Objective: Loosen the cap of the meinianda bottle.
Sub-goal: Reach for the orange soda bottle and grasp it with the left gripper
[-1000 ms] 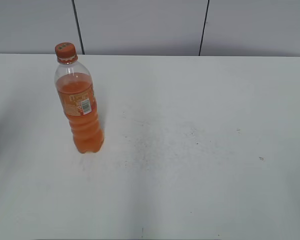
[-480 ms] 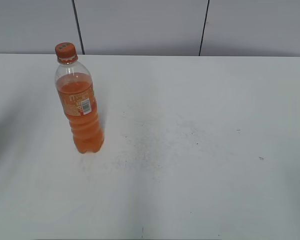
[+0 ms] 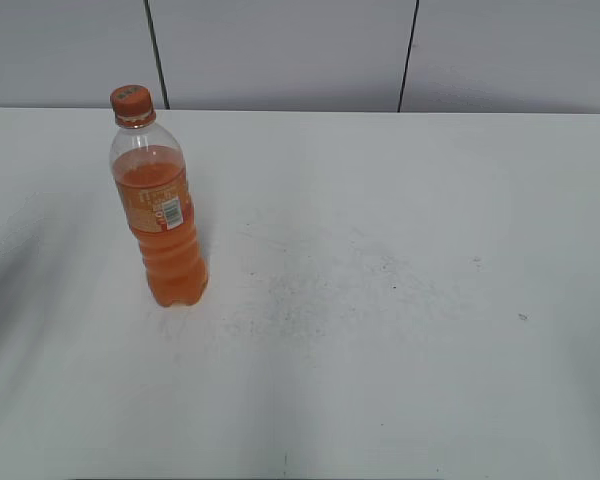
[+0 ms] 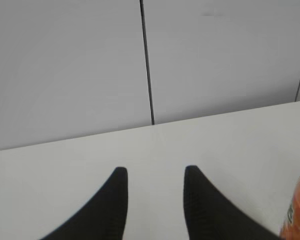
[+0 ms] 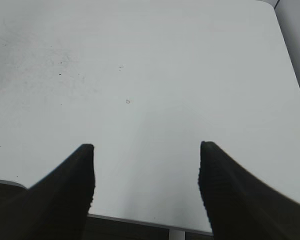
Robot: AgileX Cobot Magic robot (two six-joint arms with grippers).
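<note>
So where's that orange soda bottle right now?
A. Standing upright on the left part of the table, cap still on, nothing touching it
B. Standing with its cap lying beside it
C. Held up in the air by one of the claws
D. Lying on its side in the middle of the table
A: the meinianda bottle stands upright on the table with the cap on its neck, and no gripper touches it.

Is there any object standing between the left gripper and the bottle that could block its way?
Nothing visible does. In the left wrist view the left gripper is open over bare table, and the meinianda bottle shows at the right edge. The exterior view shows only the upright bottle, cap on.
</note>
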